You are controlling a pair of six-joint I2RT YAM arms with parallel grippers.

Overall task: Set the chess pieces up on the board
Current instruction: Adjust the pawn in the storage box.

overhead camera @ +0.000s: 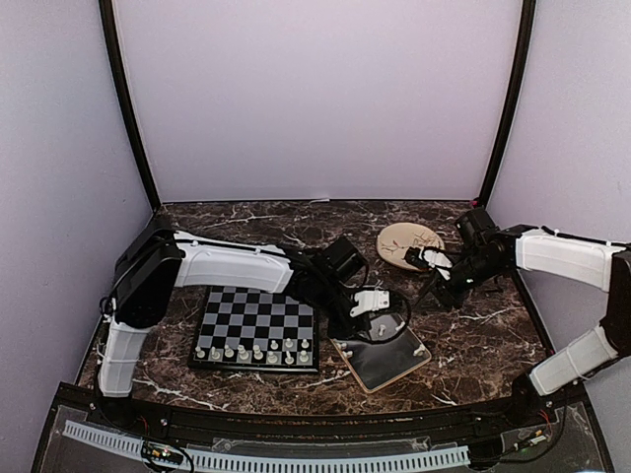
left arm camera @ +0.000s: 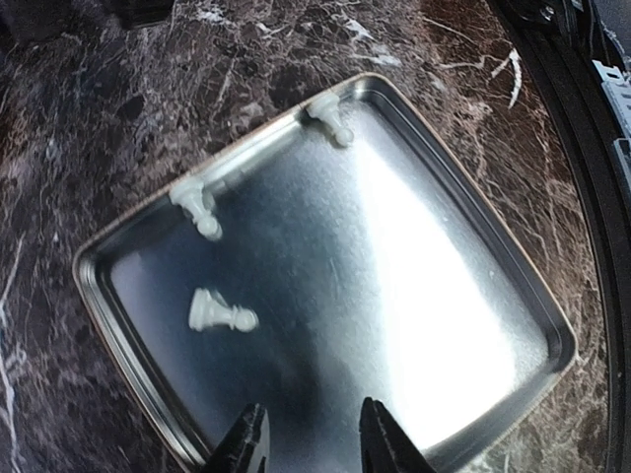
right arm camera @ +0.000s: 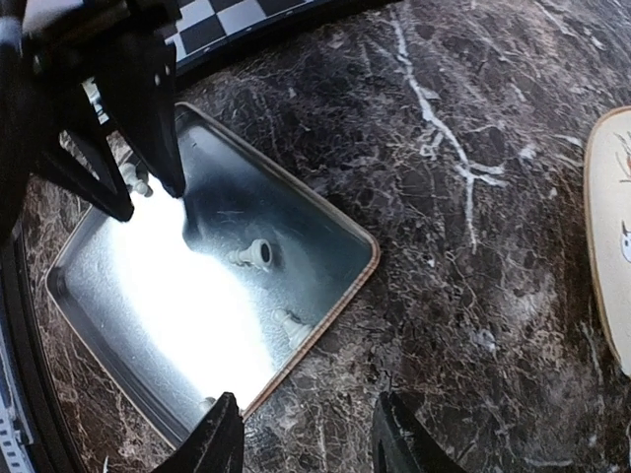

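Left gripper: your left gripper [left arm camera: 314, 436] hangs over the tray [left arm camera: 414, 296], jaws partly apart and holding nothing.
Nearest piece: one chess piece [left arm camera: 219, 315] lies ahead-left of the fingertips, not touching them.
Right gripper: your right gripper [right arm camera: 311, 434] is parted and empty, above the marble table [right arm camera: 463, 325] beside the tray's corner.
Look: small, cream, toppled on its side.
Board: the board [overhead camera: 258, 313] lies left of the tray.

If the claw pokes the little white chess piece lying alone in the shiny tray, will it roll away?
Maybe a little. The small white plastic-looking chess piece lies on its side, and its round body could roll. The shiny square metal tray looks smooth, so it may slide, but the raised rim should stop it. Being tiny, it's likely light.
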